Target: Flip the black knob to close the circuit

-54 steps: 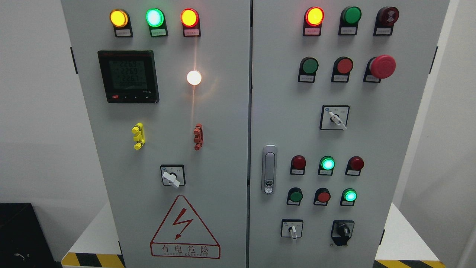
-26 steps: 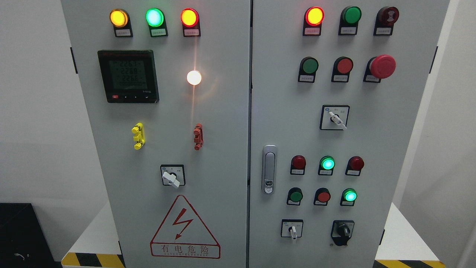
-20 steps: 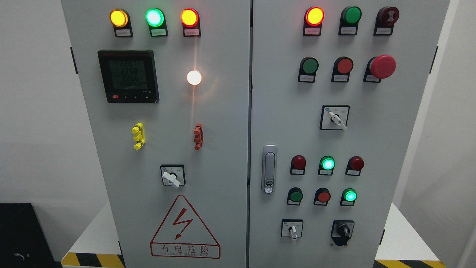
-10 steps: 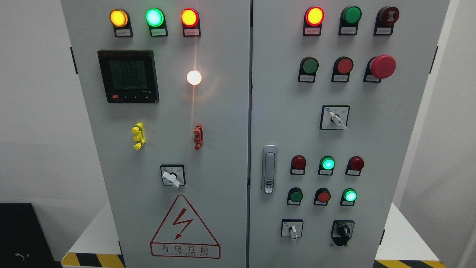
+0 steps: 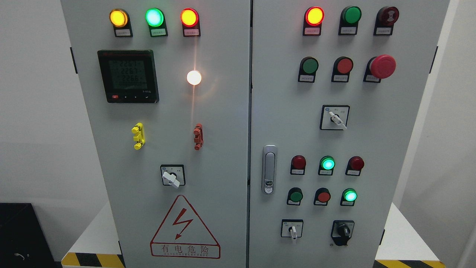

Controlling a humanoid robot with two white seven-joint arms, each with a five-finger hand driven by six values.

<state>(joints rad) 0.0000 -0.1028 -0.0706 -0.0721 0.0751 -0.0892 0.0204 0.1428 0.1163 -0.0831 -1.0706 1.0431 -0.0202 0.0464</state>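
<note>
Black knob (image 5: pixel 343 231) sits low on the right door of the grey cabinet (image 5: pixel 230 123), right of a small white-handled switch (image 5: pixel 292 229) and below a lit green lamp (image 5: pixel 349 195); its grip looks close to upright, though the exact setting is hard to read; neither robot hand appears in the head view, so whether their fingers are open or closed cannot be told; a door handle (image 5: pixel 269 169) stands left of the lamps; a red mushroom button (image 5: pixel 383 66) is near the top right; a meter screen (image 5: pixel 128 76) glows on the left door above a triangular warning sign (image 5: pixel 185 229).
</note>
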